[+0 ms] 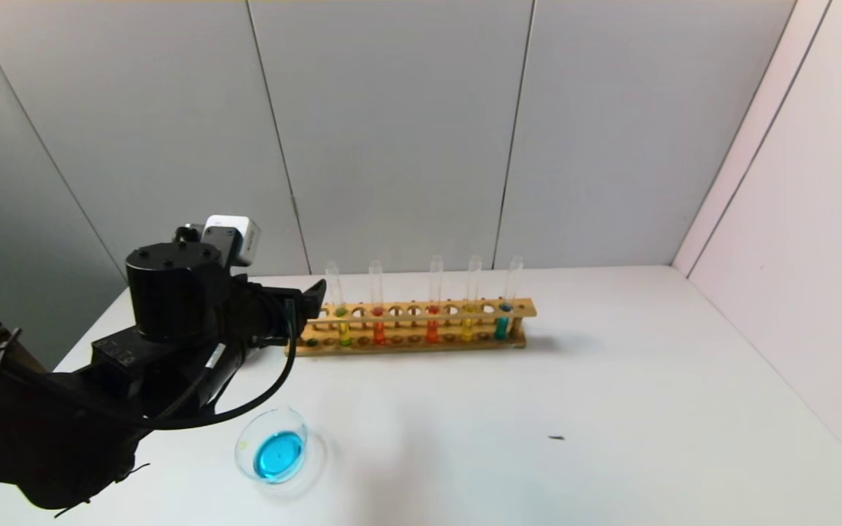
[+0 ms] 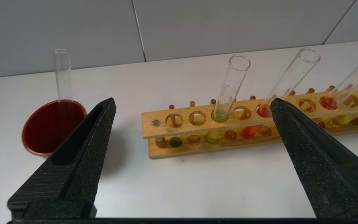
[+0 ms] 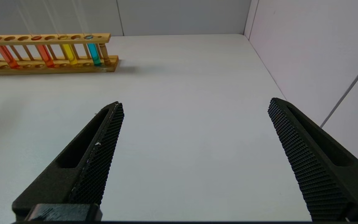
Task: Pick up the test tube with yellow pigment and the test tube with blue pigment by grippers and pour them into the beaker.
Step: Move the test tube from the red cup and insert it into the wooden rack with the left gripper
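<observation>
A wooden test tube rack (image 1: 414,325) stands across the far side of the white table (image 1: 611,409), and five test tubes stand in it. Counted from the robot's left, they hold lime-yellow, red-orange, red-orange, golden-yellow and cyan-blue liquid. The test tube with yellow pigment (image 1: 342,321) is the leftmost of the five, and the test tube with blue pigment (image 1: 505,310) is the rightmost, at the rack's right end. All five stand upright in their holes.

The left gripper (image 1: 304,307) hangs just beside the rack's left end, its two black fingers (image 2: 82,146) spread wide and holding nothing. In the left wrist view the yellow tube (image 2: 228,90) and one red-orange tube (image 2: 286,84) lie between the finger tips, farther off.

One beaker (image 1: 272,444) sits on the table nearer the robot, in front of the rack's left end and apart from it; it holds a shallow pool of cyan-blue liquid.

One dark-red cup (image 2: 50,126) stands off the rack's left end, with a sixth, empty glass tube (image 2: 62,74) rising upright from it.

The right gripper (image 3: 194,133) shows only in its own wrist view, fingers wide apart over bare table, well away from the rack (image 3: 45,53).
</observation>
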Motion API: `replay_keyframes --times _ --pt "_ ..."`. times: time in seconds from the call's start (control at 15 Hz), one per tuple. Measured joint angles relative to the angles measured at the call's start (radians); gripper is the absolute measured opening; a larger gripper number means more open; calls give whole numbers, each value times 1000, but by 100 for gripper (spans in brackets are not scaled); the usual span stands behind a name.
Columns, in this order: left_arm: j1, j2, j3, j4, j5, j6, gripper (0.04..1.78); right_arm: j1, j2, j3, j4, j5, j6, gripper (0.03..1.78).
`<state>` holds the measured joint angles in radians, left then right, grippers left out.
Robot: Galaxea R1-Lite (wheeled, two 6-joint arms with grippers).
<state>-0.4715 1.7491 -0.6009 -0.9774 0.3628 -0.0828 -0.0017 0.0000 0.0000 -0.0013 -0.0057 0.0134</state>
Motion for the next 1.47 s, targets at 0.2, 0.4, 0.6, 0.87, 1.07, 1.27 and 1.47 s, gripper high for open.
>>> replay_keyframes --times 0.2,0.4,0.6,0.87,1.07,1.27,1.47 --pt "-1 101 -48 -42 -1 1 175 0 0 0 0 0 0 170" --pt "-2 175 -101 -47 0 -1 175 0 0 0 0 0 0 170" --pt "-2 230 -149 -47 3 -1 175 0 0 0 0 0 0 170" --pt "-1 305 -233 -43 12 3 175 0 0 0 0 0 0 170" --pt "0 349 -278 -44 13 5 175 0 0 0 0 0 0 170" --pt "2 383 -311 -45 14 5 175 0 0 0 0 0 0 170" --pt "1 395 -322 -47 27 5 166 0 0 0 0 0 0 170"
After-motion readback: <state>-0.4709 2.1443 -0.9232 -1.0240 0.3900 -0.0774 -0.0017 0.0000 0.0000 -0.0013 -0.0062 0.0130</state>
